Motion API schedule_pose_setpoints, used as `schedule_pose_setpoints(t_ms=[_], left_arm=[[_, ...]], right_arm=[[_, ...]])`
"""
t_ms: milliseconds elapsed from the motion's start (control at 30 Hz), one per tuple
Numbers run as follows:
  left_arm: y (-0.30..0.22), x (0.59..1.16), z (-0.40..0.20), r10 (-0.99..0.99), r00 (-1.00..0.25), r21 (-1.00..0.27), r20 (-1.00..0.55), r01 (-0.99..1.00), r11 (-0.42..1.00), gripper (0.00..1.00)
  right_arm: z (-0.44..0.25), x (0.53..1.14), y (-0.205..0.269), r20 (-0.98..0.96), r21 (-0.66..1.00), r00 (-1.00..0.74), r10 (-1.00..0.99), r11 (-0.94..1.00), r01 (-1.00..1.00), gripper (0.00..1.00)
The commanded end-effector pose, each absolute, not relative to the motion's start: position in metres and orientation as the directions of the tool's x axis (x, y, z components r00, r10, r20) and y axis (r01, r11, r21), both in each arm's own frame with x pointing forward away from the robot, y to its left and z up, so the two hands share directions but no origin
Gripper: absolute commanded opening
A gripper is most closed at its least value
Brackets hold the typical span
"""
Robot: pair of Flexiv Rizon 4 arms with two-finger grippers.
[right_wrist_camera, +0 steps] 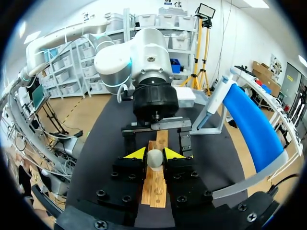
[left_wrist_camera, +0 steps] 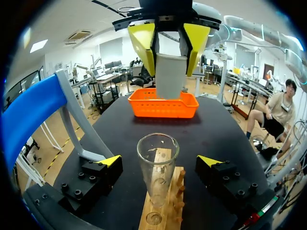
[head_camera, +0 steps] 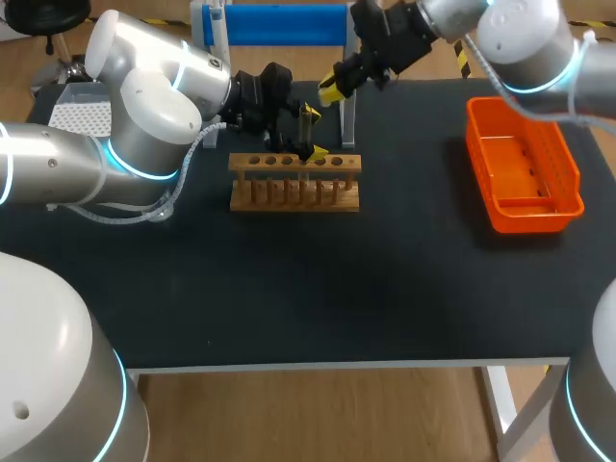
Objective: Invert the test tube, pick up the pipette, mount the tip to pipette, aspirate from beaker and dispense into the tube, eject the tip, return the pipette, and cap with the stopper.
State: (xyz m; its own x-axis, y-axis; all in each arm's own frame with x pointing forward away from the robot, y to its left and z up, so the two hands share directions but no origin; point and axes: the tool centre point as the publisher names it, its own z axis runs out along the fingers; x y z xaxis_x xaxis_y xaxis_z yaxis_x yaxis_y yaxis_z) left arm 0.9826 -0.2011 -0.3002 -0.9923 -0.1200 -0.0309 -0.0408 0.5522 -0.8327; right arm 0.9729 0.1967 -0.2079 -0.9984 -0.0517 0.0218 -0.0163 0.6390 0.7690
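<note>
Fingertips of the right gripper [right_wrist_camera: 153, 154] pinch the grey stopper [right_wrist_camera: 154, 160] from two sides, so this gripper is clamped on it. The right arm comes in from the far right corner of the table [head_camera: 385, 289] and carries the stopper over the far side of the wooden rack [head_camera: 294, 183]. In the left wrist view the stopper hangs between the two yellow tips, higher than the test tube [left_wrist_camera: 157, 163] and clear of its mouth, with open space between them.

The left gripper [left_wrist_camera: 160, 165] is spread wide at the rack. One yellow-tipped finger stands on each side of the test tube, and neither touches the glass. The tube is clear glass, upright in one of the rack's holes with its open mouth up. In the head view it sits right of the rack's middle. The left arm reaches in from the table's left side, and in the right wrist view its wrist is just beyond the rack, facing the right gripper.

The rack lies on the black table, its row of holes running left to right across the head view. Behind it, at the table's far edge, stands a blue stand [head_camera: 279, 24]. An orange tray [head_camera: 525, 178] lies well apart from the rack on the table's right side.
</note>
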Motion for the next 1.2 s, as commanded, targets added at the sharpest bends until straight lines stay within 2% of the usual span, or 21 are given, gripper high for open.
schedule_pose_setpoints(t_ms=[33, 1200], left_arm=[[-0.201, 0.984, -0.300, -0.116, -0.993, -0.831, -0.027, -0.042, 0.555, 1.00], [-0.201, 0.984, -0.300, -0.116, -0.993, -0.831, -0.027, -0.042, 0.555, 1.00]], right_arm=[[-0.208, 0.978, 0.204, 0.035, 0.761, -0.997, -0.070, 0.648, -0.019, 0.00], [-0.227, 0.981, 0.228, 0.069, 0.758, -0.992, -0.107, 0.652, -0.017, 0.00]])
